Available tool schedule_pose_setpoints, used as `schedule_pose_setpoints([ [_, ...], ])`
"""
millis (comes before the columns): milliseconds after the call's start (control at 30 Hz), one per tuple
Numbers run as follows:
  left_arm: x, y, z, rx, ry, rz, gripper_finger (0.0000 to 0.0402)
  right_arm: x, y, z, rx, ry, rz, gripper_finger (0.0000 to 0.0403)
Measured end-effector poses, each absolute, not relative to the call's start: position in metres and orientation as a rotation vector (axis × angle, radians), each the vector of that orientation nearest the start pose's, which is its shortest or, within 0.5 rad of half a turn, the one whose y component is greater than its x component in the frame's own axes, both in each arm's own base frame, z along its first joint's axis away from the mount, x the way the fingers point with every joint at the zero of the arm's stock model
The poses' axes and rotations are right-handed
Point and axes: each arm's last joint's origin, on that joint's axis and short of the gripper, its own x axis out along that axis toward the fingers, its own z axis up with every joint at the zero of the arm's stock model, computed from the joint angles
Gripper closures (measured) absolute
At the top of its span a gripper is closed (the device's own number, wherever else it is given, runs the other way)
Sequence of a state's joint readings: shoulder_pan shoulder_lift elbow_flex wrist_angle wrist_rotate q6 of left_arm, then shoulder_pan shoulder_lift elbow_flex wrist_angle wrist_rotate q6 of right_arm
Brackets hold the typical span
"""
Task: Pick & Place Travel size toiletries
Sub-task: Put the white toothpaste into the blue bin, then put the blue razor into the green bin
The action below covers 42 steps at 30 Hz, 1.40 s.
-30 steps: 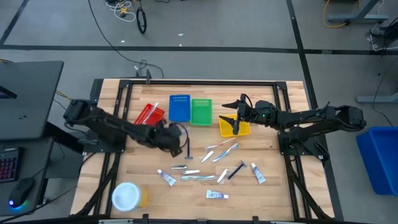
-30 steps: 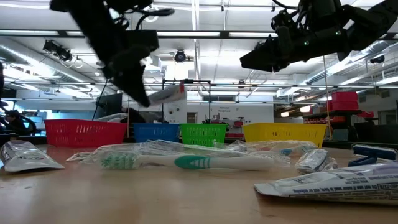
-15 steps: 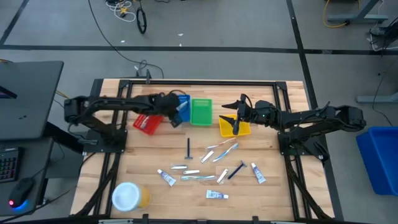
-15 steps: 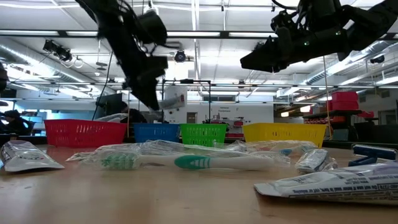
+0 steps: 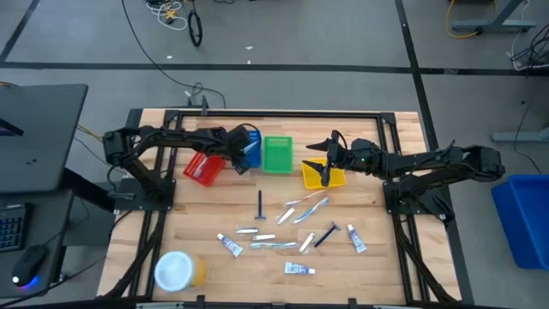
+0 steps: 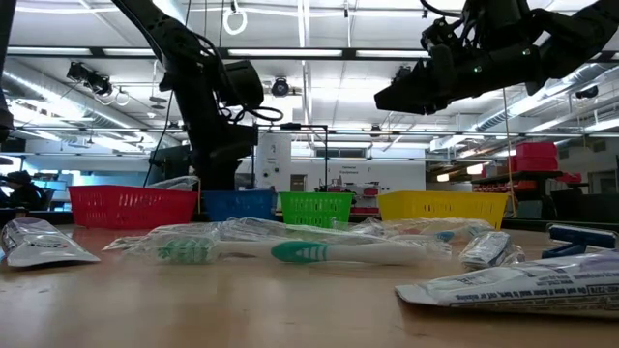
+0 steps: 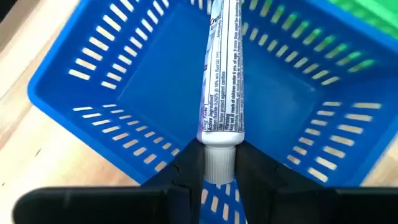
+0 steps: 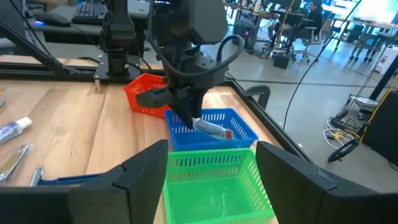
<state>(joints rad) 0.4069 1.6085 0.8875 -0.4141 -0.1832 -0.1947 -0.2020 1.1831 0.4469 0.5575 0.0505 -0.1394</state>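
The left gripper [image 7: 219, 180] is clamped on the capped end of a white toothpaste tube [image 7: 221, 93], which points out from the fingers over the inside of the blue bin [image 7: 93, 81]; in the high view this gripper [image 5: 243, 157] sits at the blue bin's [image 5: 254, 142] near left corner, beside the red bin [image 5: 202, 168]. The tube carries lines of small blue print running along its length, too fine to read. The right gripper [image 5: 327, 156] hangs above the yellow bin [image 5: 336, 178] with its fingers spread wide and nothing between them. The other toiletries lie on the table [image 5: 377, 257] in front of the bins: a dark blue stick [image 5: 260, 204], pale toothbrushes [image 5: 304, 208], small white and blue tubes [image 5: 299, 269] and a silvery piece [image 5: 250, 230], with the white-lidded jar [image 5: 174, 271] near the front left corner. A second ago the left gripper was over the table by the dark blue stick; half a second ago it had already reached the blue bin, and it has since settled lower there, while the right arm has not shifted.
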Motion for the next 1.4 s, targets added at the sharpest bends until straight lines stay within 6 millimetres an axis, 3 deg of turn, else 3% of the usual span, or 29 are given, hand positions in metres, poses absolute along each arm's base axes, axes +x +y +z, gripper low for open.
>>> schedule_pose_setpoints([
  [500, 0.268, 0.122, 0.161, -0.301, 1.099, 0.616, 0.0315, 0.232, -0.049, 0.211, -0.125, 0.196, -0.239, 0.0151],
  [800, 0.269, 0.122, 0.161, -0.293, 1.099, 0.606, 0.0259, 0.232, -0.049, 0.211, -0.125, 0.196, -0.238, 0.0139],
  [1000, 0.270, 0.121, 0.162, -0.279, 1.096, 0.598, 0.0242, 0.232, -0.049, 0.211, -0.125, 0.196, -0.238, 0.0144],
  [1200, 0.280, 0.117, 0.180, -0.236, 1.101, 0.558, 0.0247, 0.232, -0.049, 0.210, -0.124, 0.200, -0.236, 0.0141],
  [1400, 0.286, 0.103, 0.222, -0.162, 1.025, 0.496, 0.0252, 0.231, -0.049, 0.206, -0.120, 0.248, -0.233, 0.0123],
])
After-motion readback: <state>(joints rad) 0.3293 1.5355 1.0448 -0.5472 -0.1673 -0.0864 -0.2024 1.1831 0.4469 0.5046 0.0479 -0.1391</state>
